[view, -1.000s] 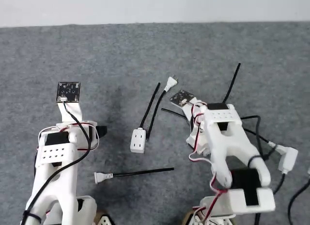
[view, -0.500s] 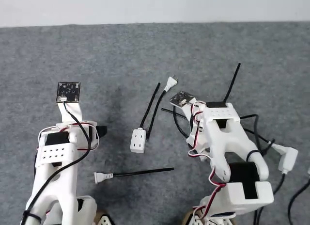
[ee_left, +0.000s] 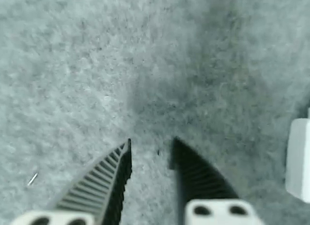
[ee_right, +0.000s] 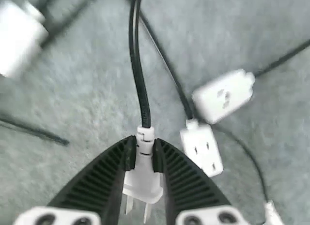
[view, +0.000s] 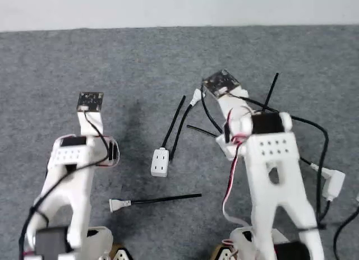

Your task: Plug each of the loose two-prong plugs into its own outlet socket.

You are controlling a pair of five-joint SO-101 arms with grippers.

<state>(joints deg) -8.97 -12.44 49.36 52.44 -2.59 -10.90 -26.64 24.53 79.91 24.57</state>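
Reached farther forward on the right side since a second ago. Left: left gripper [ee_left: 151, 143] tilted down over bare bench [ee_left: 97, 65], fingers parted and empty, probably waiting to steady the outlet socket [view: 160, 162]. Right: right gripper [ee_right: 144, 139] stretched out, fingers clamped on a two-prong plug [ee_right: 142, 181], prongs left free for insertion.

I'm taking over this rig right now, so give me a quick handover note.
Left gripper: open, empty, over bare carpet.
Right gripper: shut on a white plug, prongs facing away from the sockets.
The near socket and far socket lie just to its right. Another loose plug lies free on the carpet.
Done: one plug in hand; one seated at the far right.
Left: seat the held plug, then the others.
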